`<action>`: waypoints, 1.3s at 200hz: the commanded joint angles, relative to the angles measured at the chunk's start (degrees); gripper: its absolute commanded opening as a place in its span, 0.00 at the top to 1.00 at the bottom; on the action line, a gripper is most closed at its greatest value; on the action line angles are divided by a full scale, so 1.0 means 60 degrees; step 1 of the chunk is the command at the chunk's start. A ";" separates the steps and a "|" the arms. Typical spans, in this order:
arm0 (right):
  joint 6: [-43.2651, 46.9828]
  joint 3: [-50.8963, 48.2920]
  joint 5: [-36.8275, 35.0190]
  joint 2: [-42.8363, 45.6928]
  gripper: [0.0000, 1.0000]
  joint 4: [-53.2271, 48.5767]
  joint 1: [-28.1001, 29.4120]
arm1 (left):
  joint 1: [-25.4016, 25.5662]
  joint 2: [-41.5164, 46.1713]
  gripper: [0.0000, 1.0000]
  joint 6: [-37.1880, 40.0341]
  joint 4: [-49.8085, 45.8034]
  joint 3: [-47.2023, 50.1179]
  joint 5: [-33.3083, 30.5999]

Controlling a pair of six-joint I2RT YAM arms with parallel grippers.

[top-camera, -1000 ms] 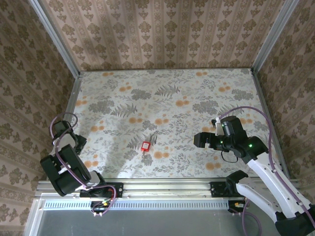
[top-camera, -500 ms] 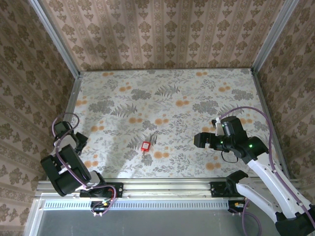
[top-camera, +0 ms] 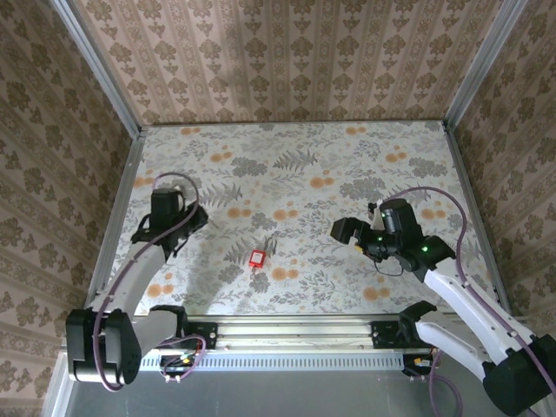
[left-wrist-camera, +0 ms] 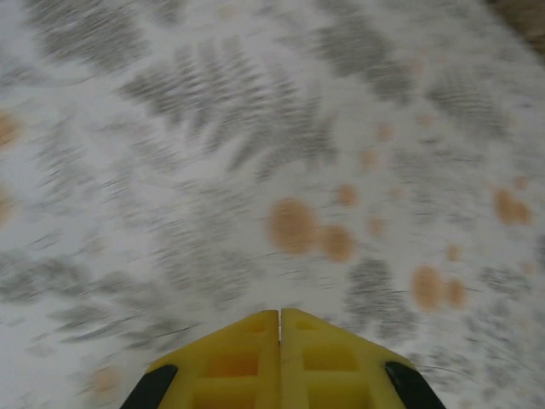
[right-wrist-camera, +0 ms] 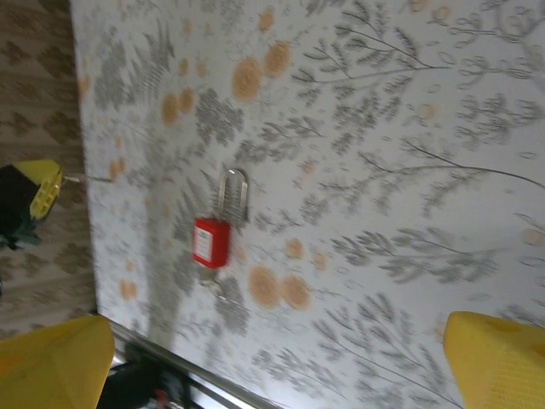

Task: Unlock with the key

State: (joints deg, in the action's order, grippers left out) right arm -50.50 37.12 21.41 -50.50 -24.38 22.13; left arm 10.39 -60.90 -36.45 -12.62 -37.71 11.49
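You have a floral-print table [top-camera: 287, 165] walled in by brown patterned wallpaper [top-camera: 287, 61]. Your left gripper [top-camera: 165, 208] hangs over the table's left side with its yellow fingers [left-wrist-camera: 247, 362] pressed together and a thin metal piece between them. In the left wrist view, blurred print lies under them.

Your right gripper [top-camera: 345, 231] is over the right side, its two yellow fingers [right-wrist-camera: 498, 358] spread wide apart and empty.

The red padlock [top-camera: 258, 258] lies flat on the table between the two arms, at about 4 o'clock from the left gripper and about 9 o'clock from the right one, well apart from both. In the right wrist view its silver shackle [right-wrist-camera: 232, 192] points toward 12 o'clock. A small metal bit shows at the body's 6 o'clock end, and you cannot tell whether it is the key.
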 commanded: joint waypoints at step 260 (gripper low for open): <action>-0.9295 -0.1379 -0.0768 -0.4249 0.00 0.9804 0.1105 | 0.7973 -0.4183 1.00 0.0281 0.7525 -0.1104 -0.4257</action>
State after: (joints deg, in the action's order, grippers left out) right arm -104.97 29.78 17.37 -75.02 30.09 28.86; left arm 57.06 -84.71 -34.50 28.16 -46.28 -11.53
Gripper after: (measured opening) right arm 0.999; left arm 0.046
